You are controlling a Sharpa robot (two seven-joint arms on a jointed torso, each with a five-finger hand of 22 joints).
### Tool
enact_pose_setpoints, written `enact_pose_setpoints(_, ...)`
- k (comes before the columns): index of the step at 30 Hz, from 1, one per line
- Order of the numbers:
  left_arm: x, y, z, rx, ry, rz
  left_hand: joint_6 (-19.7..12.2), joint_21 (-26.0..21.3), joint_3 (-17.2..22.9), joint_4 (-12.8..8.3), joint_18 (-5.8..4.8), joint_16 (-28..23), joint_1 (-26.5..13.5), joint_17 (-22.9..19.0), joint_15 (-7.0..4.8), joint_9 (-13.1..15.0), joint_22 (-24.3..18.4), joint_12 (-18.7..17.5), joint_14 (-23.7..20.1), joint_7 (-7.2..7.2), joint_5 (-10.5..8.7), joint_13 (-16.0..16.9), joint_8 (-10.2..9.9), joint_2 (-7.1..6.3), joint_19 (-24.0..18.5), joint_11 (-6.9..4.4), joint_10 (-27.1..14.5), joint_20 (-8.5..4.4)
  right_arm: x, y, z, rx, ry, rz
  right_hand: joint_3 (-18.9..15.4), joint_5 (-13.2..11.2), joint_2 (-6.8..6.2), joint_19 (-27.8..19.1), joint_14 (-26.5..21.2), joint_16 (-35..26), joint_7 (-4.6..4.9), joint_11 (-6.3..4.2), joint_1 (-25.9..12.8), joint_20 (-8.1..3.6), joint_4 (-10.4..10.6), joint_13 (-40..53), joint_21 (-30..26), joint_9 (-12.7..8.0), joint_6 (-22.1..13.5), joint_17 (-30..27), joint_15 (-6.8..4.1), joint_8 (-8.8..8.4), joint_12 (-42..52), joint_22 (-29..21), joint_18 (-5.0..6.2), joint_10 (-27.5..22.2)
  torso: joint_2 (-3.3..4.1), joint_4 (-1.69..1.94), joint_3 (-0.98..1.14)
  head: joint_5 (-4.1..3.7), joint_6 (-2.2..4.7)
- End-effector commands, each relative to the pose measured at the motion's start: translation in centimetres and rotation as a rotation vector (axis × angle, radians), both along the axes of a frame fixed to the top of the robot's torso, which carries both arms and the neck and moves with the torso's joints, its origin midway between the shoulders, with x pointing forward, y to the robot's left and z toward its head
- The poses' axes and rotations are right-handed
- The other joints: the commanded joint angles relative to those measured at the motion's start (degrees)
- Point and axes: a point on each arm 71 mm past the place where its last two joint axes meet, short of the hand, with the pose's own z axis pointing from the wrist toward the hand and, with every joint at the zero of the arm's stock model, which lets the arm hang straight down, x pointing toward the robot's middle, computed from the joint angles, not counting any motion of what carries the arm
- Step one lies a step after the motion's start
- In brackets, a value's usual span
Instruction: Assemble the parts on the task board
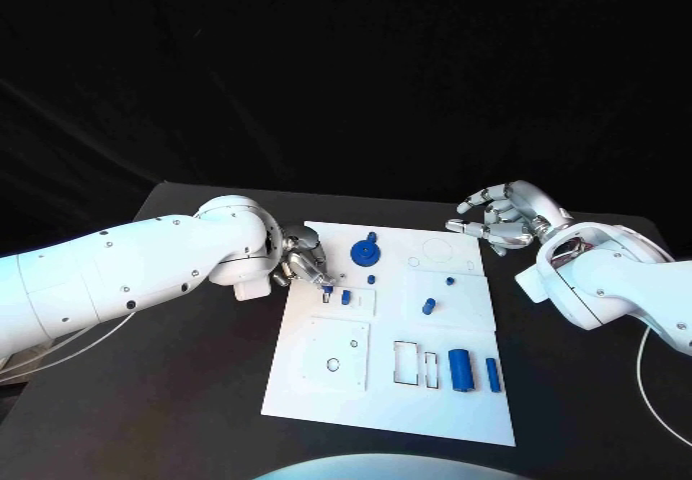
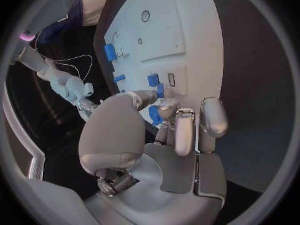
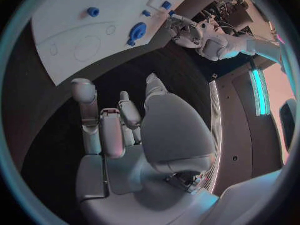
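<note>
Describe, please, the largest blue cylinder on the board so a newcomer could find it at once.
Start at the white task board in the middle of the black table and go to its near right corner. The large blue cylinder lies there between a rectangular cut-out and a slimmer blue pin; it is much the thickest blue piece.

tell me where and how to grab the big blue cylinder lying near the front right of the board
Grip the big blue cylinder across its round middle, coming straight down from above. It lies flat on the task board with its long axis running front to back, so fingers would probably close best on its left and right flanks. A slimmer blue pin lies close on its right, leaving little room there.
</note>
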Motion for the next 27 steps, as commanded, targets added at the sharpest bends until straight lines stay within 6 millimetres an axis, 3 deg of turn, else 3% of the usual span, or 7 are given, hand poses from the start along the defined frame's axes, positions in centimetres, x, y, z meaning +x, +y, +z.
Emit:
enact_pose_setpoints(1, -0.06, -0.25, 0.03, 0.046, -0.052, -0.033, 0.37, 0.25, 10.19, -9.85, -0.64, 0.25, -0.68, 7.23, -0.46, 0.11, 0.13, 0.39, 3.95, -0.04, 0.45, 0.20, 0.46, -0.11, 0.59, -0.02, 0.64, -0.05, -0.03, 0.11, -0.01, -0.004, -0.006, 0.011, -0.22, -0.08, 0.34, -0.43, 1.41, -0.20, -0.14, 0.07, -0.18, -0.02, -0.10, -0.01, -0.27, 0.09, -0.30, -0.06, -0.18, 0.23, -0.19, -0.05, 0.79, -0.35, 0.09, -0.02, -0.01, -0.04, -0.08)
enact_pose_setpoints(27, -0.73, -0.67, -0.70, 0.106, -0.058, -0.082, 0.93, 0.83, 11.68, -10.67, -0.85, 0.27, -2.22, 7.31, -0.70, 0.49, 1.22, 0.93, 3.99, -0.35, 1.45, 0.96, 1.08, -0.71, 1.35, -0.31, 1.48, -0.27, -0.05, 0.15, -0.02, -0.006, -0.011, 0.014, -0.24, -0.08, 0.36, -0.49, 1.38, -0.31, -0.14, 0.06, -0.21, -0.02, -0.10, -0.18, -0.51, 0.10, -0.30, -0.26, -0.19, 0.28, -0.31, -0.22, 0.82, -0.46, 0.07, -0.04, 0.03, 0.29, -0.31)
